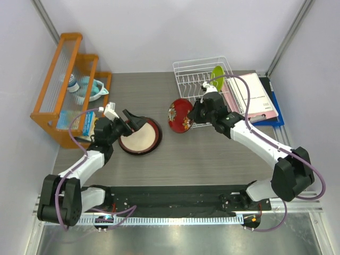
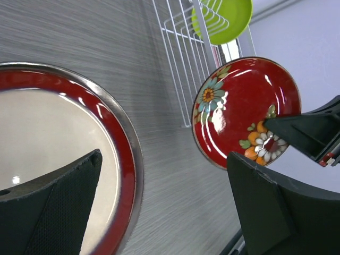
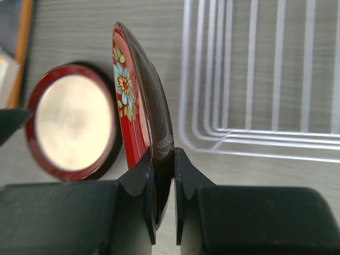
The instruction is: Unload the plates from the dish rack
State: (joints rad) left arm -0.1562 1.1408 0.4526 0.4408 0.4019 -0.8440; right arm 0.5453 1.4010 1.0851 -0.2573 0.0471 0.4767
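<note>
Dark red plate (image 3: 141,95), the small one with flower marks: clear of the dish rack (image 1: 186,71), held on edge just beside the rack's left side, above the bench (image 1: 212,154). Right gripper (image 3: 163,159) clenched on its rim, one finger on each face. An edge pinch, probably because a plate standing between prongs offers only its rim. Painted face turned toward the left arm.

Lime green plate (image 1: 217,77) stands upright among the prongs at the rack's far end; not yet unloaded.

Dark-red-rimmed cream plate (image 1: 139,137) lies flat on the bench, well left of the rack. Left gripper (image 1: 132,121) hangs over its far edge, fingers spread wide, nothing between them: released.

Grey-rimmed plate not made out with certainty; could be under the cream one.

Judgement: the red plate looks bound for the flat one, to stack by size. It must be passed, still on edge, to the open left gripper before letting go. Risk: a glossy rim slipping in so narrow a pinch, or the plate clipping the rack wire.
</note>
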